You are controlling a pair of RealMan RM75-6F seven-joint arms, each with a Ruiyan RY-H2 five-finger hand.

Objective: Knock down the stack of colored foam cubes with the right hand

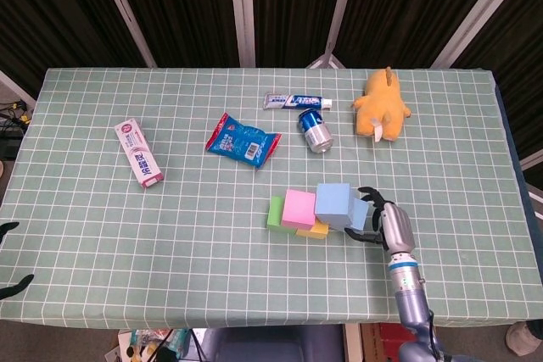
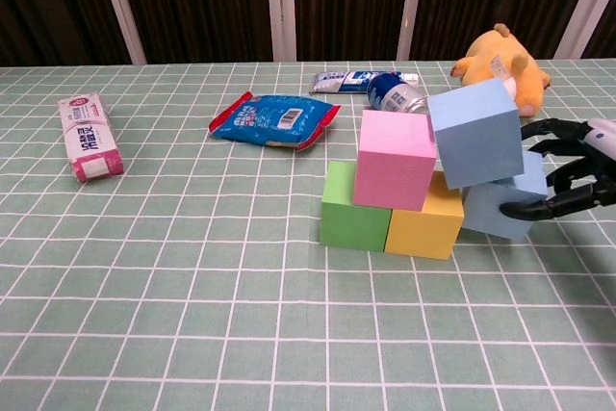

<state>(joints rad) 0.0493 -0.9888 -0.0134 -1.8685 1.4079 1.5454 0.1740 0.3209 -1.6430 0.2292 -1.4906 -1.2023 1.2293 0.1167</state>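
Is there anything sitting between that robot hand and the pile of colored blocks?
Nothing visible. The right hand is already against the foam cubes on their right side, and the upper blue cube is tilted.

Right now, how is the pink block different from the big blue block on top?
The pink block sits level and square on the green block and yellow block; the top blue block is tilted, one edge lifted. The pink block stands away from the right hand; the top blue block is on the hand's side. Both are plain foam cubes of like size on the upper layer.
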